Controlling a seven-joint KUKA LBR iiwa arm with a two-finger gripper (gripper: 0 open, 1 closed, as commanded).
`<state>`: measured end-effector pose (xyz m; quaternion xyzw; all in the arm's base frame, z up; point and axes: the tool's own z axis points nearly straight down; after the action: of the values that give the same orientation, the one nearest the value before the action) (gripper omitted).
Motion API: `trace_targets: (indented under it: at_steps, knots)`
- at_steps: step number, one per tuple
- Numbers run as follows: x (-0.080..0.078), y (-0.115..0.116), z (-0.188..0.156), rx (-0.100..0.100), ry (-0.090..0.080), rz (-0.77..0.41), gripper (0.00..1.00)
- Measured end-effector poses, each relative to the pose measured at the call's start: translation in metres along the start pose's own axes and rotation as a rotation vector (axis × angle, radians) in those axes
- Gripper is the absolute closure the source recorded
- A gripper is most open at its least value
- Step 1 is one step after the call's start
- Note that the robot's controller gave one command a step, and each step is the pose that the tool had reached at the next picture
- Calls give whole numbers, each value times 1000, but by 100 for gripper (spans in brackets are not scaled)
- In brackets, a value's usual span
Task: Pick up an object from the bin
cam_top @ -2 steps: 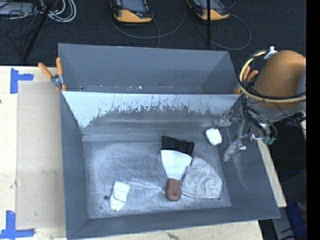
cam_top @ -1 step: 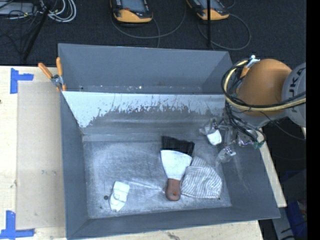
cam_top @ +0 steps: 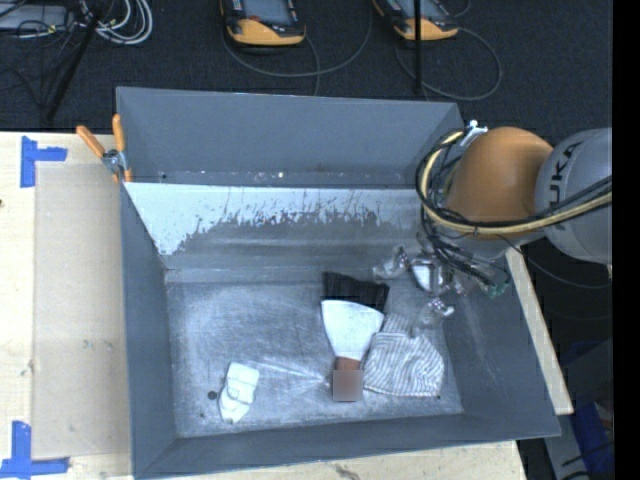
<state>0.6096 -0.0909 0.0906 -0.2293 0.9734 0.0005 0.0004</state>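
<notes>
One grey metal bin [cam_top: 150, 298] was seen from above. Four loose things were counted on its floor, along with one small dark speck. One arm [cam_top: 580, 193], capped with one orange cover [cam_top: 500, 173] and ringed by cables, was reached in from the right. Its gripper [cam_top: 428, 286] was set low in the right part of the bin, toward the far side of the floor. Whether the gripper was open or closed could not be told.

Three of the four things were gathered in one cluster right of the middle. One black object [cam_top: 355, 290] was laid at the far end of that cluster, just left of the gripper. One white fan-shaped piece [cam_top: 350, 328] was laid on the near side of it, touching it, with its one brown handle [cam_top: 347, 380] pointed toward the near wall. One checked grey-and-white cloth [cam_top: 405, 366] was crumpled just right of the handle, touching it. The cloth's far corner was drawn up close under the gripper, though contact between them could not be judged.

The fourth thing, one crumpled white scrap [cam_top: 238, 390], was laid well apart in the near left of the floor. The speck [cam_top: 212, 396] was found just left of it.
</notes>
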Motion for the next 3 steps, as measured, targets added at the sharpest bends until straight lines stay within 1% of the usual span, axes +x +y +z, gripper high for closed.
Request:
trace_targets:
  at_steps: [1, 2, 3]
  knots:
    - [-19, 56, -13, -1, 2, 84, 0]
    - [-30, 88, 11, 11, 12, -69, 100]
    - [-30, 89, 12, 11, 10, -69, 100]
